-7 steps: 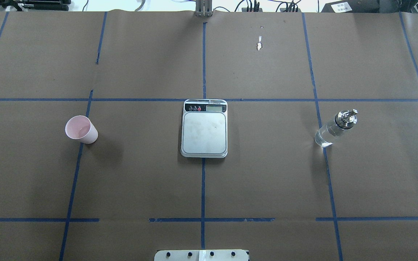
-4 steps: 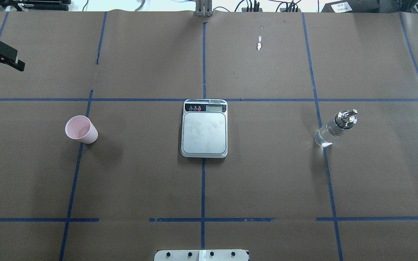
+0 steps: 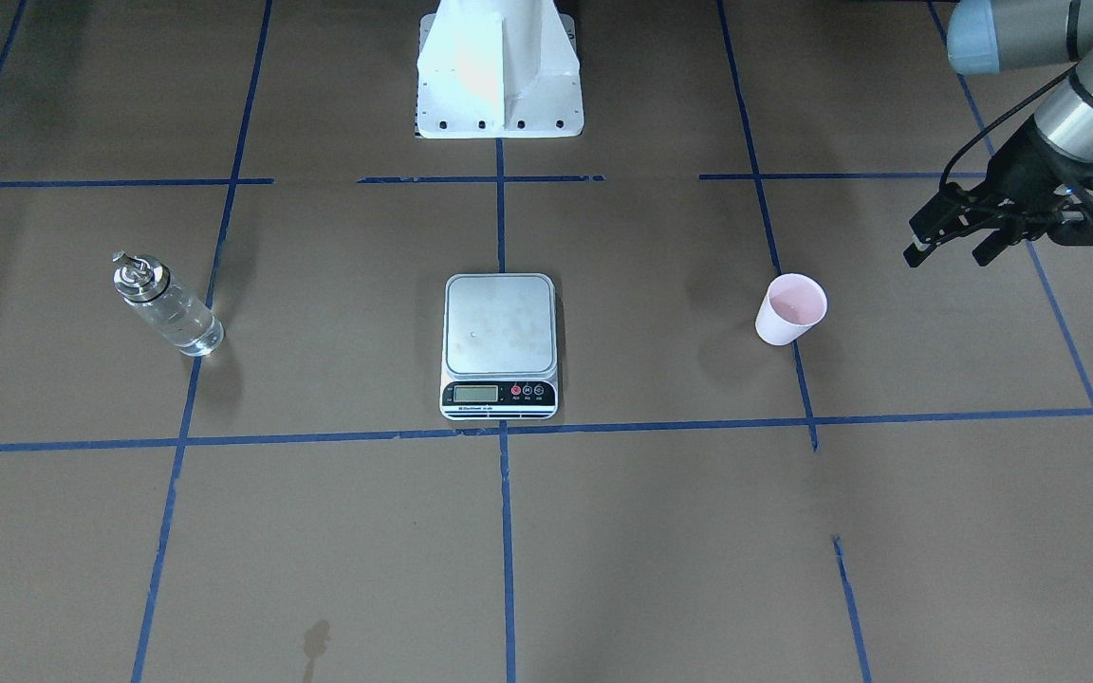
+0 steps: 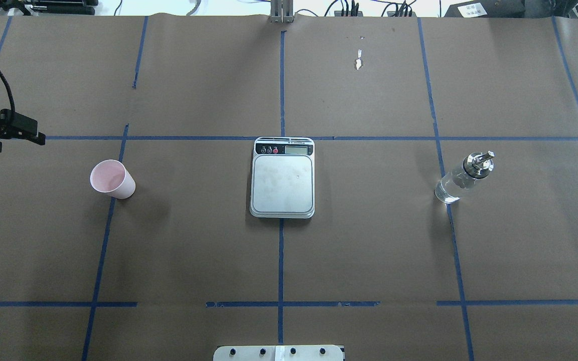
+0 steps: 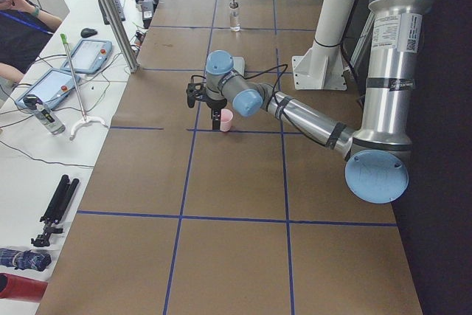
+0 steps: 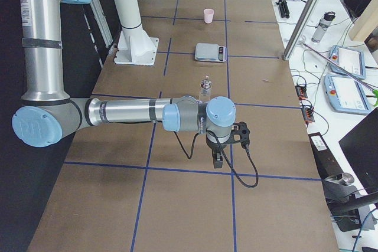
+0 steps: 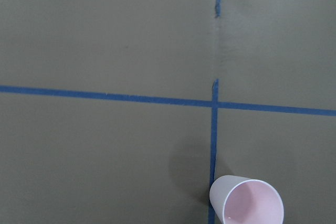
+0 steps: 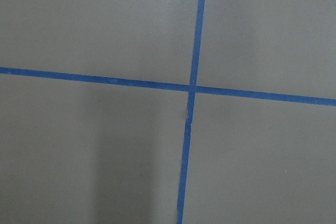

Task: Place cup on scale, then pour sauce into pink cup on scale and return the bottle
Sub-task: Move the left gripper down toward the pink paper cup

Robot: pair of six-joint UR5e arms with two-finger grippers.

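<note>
The left arm comes in at the upper right of the front-facing view, wrist tilted down. The left gripper (image 3: 945, 254) hovers up and to the right of the cup (image 3: 790, 310), fingers spread and holding nothing. The cup stands on the table (image 3: 660, 531), well apart from the scale (image 3: 499, 327) at centre. The bottle (image 3: 167, 308) stands at far left. In the exterior right view the right gripper (image 6: 217, 159) points down; I cannot tell how its fingers are set.

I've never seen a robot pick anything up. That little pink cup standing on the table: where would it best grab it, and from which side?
Probably across the cup's side wall, just under the rim, coming down from above on its outer side, where the open left gripper hovers. The cup stands upright and widens upward, so it shouldn't slip down through the fingers.
</note>
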